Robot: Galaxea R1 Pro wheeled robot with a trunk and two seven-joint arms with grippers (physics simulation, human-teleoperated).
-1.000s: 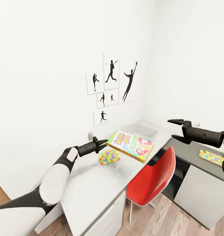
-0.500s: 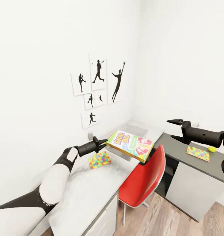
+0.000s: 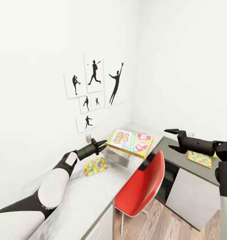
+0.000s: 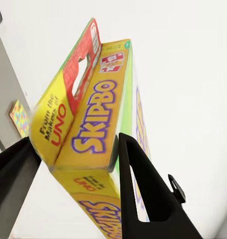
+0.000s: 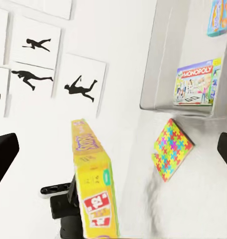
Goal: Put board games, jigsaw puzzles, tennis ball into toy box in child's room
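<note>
We see the left gripper (image 3: 101,145) clamped on the edge of the flat yellow-edged Skip-Bo board game box (image 3: 130,143), held level in the air over the pale grey desk top (image 3: 90,193), above the near end of the shallow light grey toy box (image 3: 118,157). A multicolour jigsaw-pattern square (image 3: 95,166) lies flat on the desk just beside that bin, and a green-blue Monopoly box (image 5: 195,83) appears to lie inside it. Farther right, the right gripper (image 3: 171,139) hangs empty with fingers spread above the lower dark grey desk section (image 3: 180,156), where a second jigsaw-pattern square (image 3: 200,158) lies.
</note>
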